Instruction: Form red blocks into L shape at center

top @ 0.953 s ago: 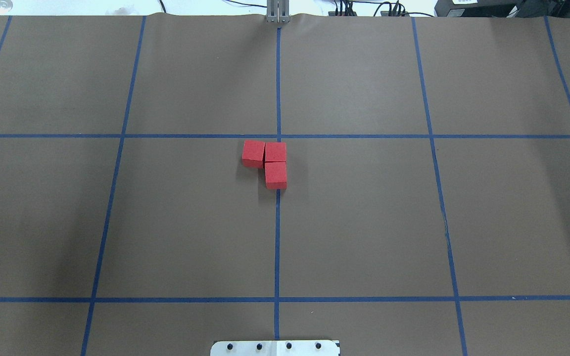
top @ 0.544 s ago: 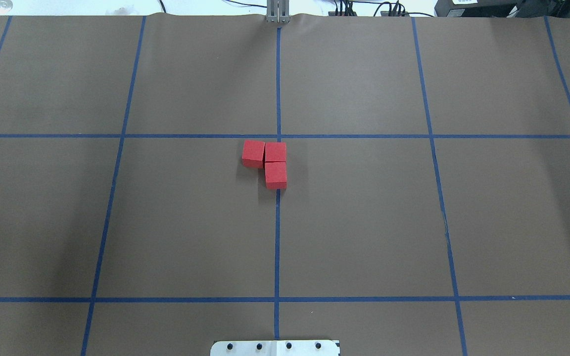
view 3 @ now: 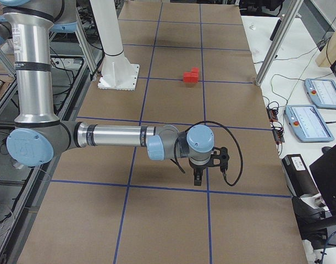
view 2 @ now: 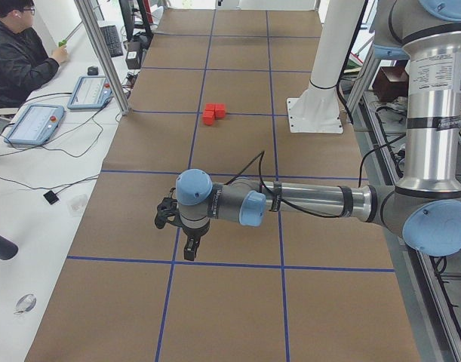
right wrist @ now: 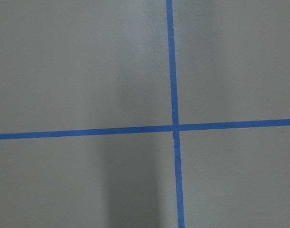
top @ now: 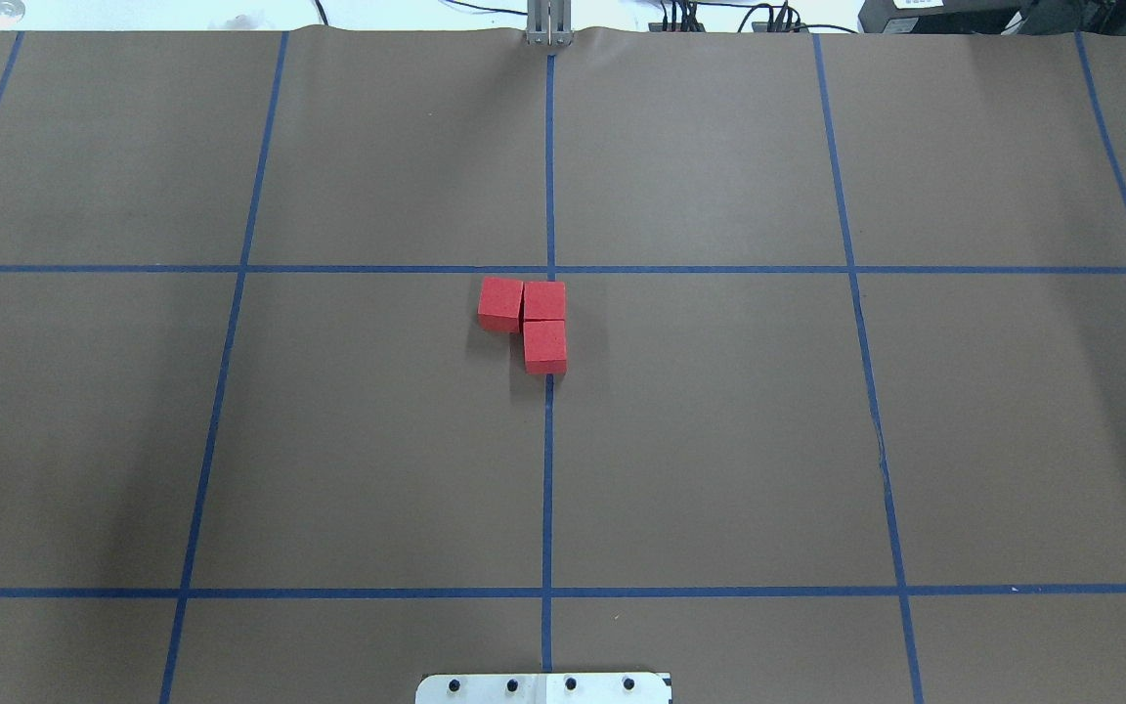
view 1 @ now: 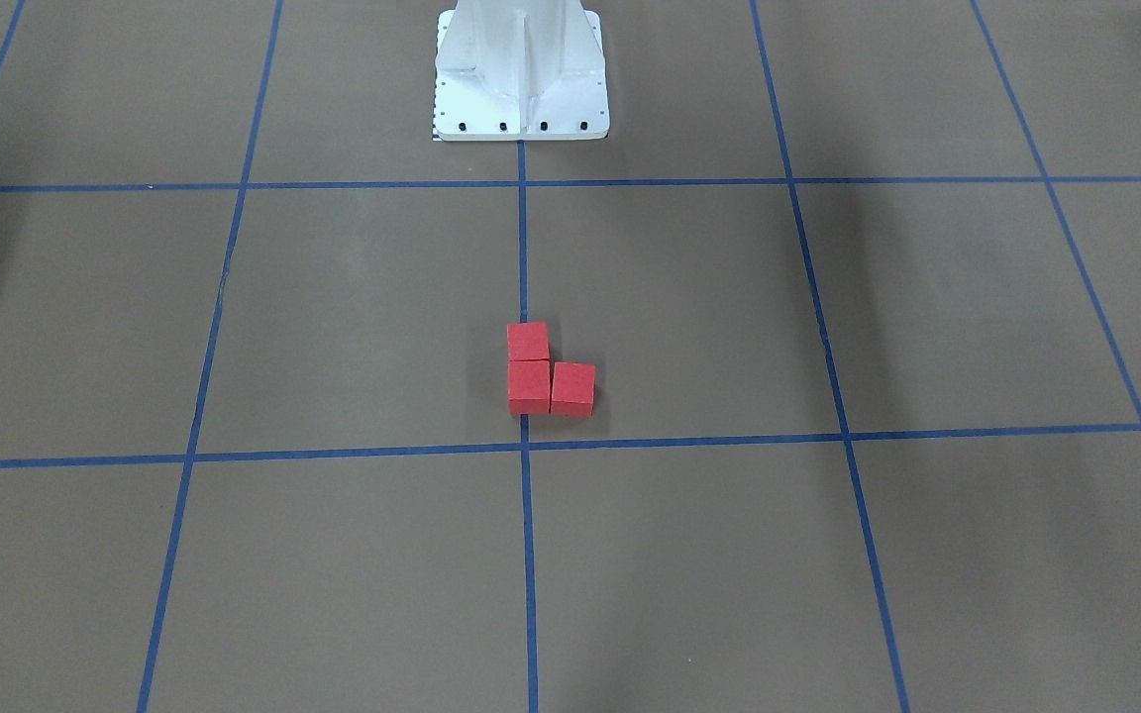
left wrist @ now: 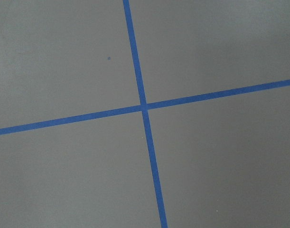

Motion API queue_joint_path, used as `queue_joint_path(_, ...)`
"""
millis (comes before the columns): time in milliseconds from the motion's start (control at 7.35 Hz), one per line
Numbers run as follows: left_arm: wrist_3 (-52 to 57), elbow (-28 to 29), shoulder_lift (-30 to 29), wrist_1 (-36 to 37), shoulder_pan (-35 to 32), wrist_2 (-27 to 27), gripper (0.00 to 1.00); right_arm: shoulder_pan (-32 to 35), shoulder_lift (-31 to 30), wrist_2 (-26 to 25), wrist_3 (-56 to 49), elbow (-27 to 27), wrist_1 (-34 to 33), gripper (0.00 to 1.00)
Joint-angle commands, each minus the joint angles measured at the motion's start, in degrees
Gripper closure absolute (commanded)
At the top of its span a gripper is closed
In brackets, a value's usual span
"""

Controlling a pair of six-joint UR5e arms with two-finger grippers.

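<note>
Three red blocks lie touching in an L on the brown gridded surface. In the overhead view one [top: 500, 303] is left of the corner block [top: 544, 300], and the third [top: 545, 346] is nearer the robot. They sit just on the robot's side of the center crossing [top: 550, 269]. They also show in the front view [view 1: 529, 386] and both side views [view 2: 213, 113] [view 3: 191, 75]. My left gripper [view 2: 191, 253] and right gripper [view 3: 198, 177] hang over tape crossings far from the blocks. I cannot tell whether they are open or shut.
The white robot base plate [top: 543, 687] [view 1: 519, 74] stands at the robot's edge. A metal post [top: 548, 24] stands at the far edge. An operator [view 2: 19, 53] sits with control tablets [view 2: 34, 123] beside the table.
</note>
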Motion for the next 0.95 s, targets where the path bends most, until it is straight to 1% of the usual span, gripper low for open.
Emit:
queue_joint_path(0, -0.17, -0.01, -0.01, -0.01, 0.08, 0.03, 0.00, -0.06, -3.32, -0.38, 1.39, 4.28, -0.34, 0.01)
queue_joint_path(136, -0.17, -0.01, -0.01, -0.01, 0.08, 0.12, 0.00, -0.06, -4.57, -0.47, 1.40, 4.31, -0.43, 0.01)
queue_joint_path(272, -0.25, -0.01, -0.01, -0.01, 0.08, 0.12, 0.00, -0.24, -4.58, -0.47, 1.40, 4.75, -2.43, 0.01)
queue_joint_path(408, -0.25, -0.01, -0.01, -0.01, 0.17, 0.12, 0.00, -1.28, -4.32, -2.12, 1.31, 6.84, -6.89, 0.01)
queue_joint_path(544, -0.25, 0.08, -0.09, -0.01, 0.17, 0.20, 0.00, -1.29, -4.58, -3.79, 1.22, 8.08, -7.46, 0.01)
queue_joint_path(816, -0.08, 0.52, -0.01, -0.09, 0.17, 0.20, 0.00, -1.38, -4.32, -3.90, 0.53, 8.00, -7.02, 0.01)
